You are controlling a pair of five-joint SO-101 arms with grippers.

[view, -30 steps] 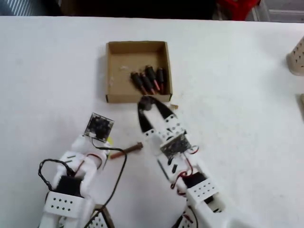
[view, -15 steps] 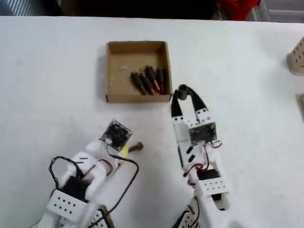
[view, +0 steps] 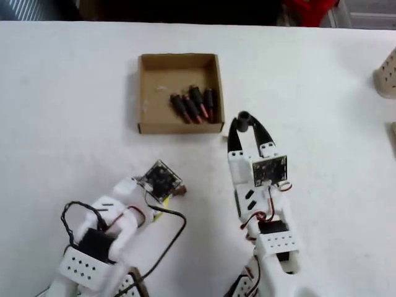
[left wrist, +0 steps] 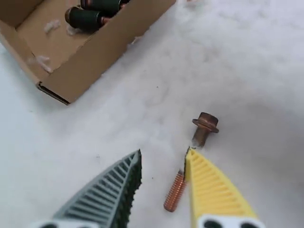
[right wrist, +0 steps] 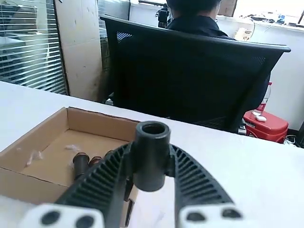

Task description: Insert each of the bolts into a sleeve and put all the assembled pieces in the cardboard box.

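A copper bolt lies on the white table, its head peeking out beside my left arm's camera. My left gripper hovers open just over it, the yellow finger covering part of the shank and the grey finger to the side. My right gripper is shut on a black sleeve, held upright just right of the cardboard box. Several assembled dark pieces lie in the box's right half.
A perforated beige object stands at the table's right edge. A black office chair with a seated person is behind the table's far edge. A cable trails from the left arm.
My right gripper swung from the box's front edge to the right with the sleeve, then held. My left gripper advanced right over the bolt, now covering most of it.
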